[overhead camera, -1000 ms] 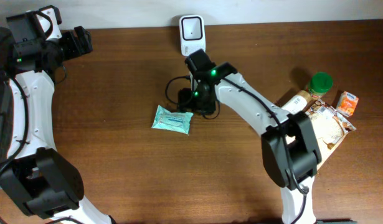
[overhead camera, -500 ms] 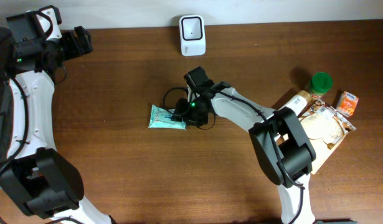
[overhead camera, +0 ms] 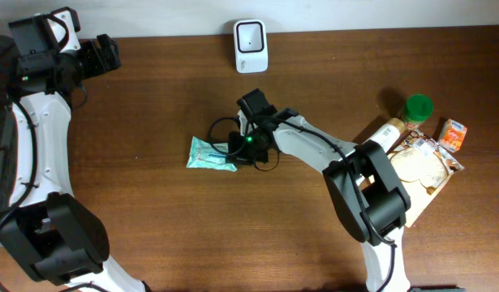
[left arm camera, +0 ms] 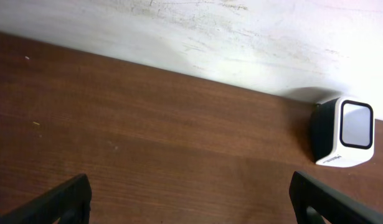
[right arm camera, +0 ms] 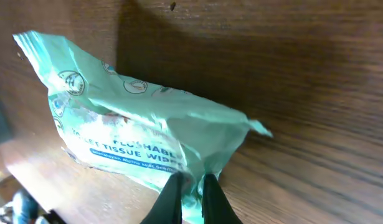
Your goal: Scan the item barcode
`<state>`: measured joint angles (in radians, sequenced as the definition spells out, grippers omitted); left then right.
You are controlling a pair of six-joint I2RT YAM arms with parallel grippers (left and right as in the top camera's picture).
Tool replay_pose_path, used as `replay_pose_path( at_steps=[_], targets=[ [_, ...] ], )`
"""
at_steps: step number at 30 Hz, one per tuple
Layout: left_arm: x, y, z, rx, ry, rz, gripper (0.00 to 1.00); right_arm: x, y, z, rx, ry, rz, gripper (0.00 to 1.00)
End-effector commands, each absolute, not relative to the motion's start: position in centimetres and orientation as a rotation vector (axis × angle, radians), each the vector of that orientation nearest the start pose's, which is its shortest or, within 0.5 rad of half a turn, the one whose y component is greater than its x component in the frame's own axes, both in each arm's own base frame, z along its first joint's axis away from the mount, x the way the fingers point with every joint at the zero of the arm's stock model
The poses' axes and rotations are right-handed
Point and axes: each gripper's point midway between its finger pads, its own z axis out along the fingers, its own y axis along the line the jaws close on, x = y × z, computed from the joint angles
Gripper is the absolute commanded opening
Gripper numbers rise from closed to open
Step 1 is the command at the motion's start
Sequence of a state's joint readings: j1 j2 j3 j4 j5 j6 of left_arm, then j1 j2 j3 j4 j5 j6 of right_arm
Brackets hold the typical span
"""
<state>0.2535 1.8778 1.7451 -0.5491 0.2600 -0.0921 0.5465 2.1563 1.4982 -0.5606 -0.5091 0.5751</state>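
Within right gripper (right arm camera: pixel 190 186), wipes pack (right arm camera: pixel 132 127)

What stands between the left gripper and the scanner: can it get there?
Probably yes. The left gripper is open, and only bare table lies between it and the scanner. The right gripper, shut on the wipes, is off that path.

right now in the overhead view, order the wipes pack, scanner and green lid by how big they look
1-2. scanner and wipes pack: look about alike, too close to rank.
3. green lid: clearly smallest.
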Motion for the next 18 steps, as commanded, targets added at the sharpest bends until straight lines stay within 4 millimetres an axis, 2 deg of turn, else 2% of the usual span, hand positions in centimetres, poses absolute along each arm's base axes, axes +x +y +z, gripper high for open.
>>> replay_pose_path(
  at_steps=[1, 5, 7, 8, 9, 10, 11, 12, 14, 15, 18],
  targets=[
    [53.3, 9.1, 24.2, -0.222, 2.217, -0.196, 0.99, 37.4, 30.1, 6.2, -0.213, 2.841, 0.794, 0.04],
    [53.3, 9.1, 24.2, -0.222, 2.217, -0.196, 0.99, 37.5, 28.3, 9.4, -0.266, 2.771, 0.619, 0.04],
    [53.3, 9.1, 24.2, -0.222, 2.216, -0.196, 0.99, 37.6, 27.8, 10.4, -0.265, 2.750, 0.584, 0.04],
    [53.3, 9.1, 24.2, -0.222, 2.217, -0.196, 0.99, 37.6, 27.8, 10.5, -0.248, 2.752, 0.591, 0.09],
    [53.3, 9.1, 24.2, -0.222, 2.217, -0.196, 0.99, 37.6, 27.8, 10.3, -0.248, 2.754, 0.594, 0.24],
    [53.3, 9.1, 24.2, -0.222, 2.217, -0.196, 0.99, 37.8, 27.9, 10.0, -0.253, 2.753, 0.591, 0.48],
    [53.3, 9.1, 24.2, -0.222, 2.216, -0.196, 0.99, 38.1, 28.2, 9.7, -0.322, 2.730, 0.583, 0.64],
    [53.3, 9.1, 24.2, -0.222, 2.217, -0.196, 0.99, 38.3, 28.6, 9.4, -0.417, 2.699, 0.569, 0.73],
    [53.3, 9.1, 24.2, -0.222, 2.217, -0.196, 0.99, 38.8, 29.4, 8.3, -0.726, 2.588, 0.508, 0.80],
    [53.3, 9.1, 24.2, -0.222, 2.217, -0.196, 0.99, 39.0, 29.6, 7.6, -0.841, 2.546, 0.481, 0.80],
    [53.3, 9.1, 24.2, -0.222, 2.217, -0.196, 0.99, 39.5, 30.0, 5.8, -0.965, 2.498, 0.458, 0.80]
  ],
)
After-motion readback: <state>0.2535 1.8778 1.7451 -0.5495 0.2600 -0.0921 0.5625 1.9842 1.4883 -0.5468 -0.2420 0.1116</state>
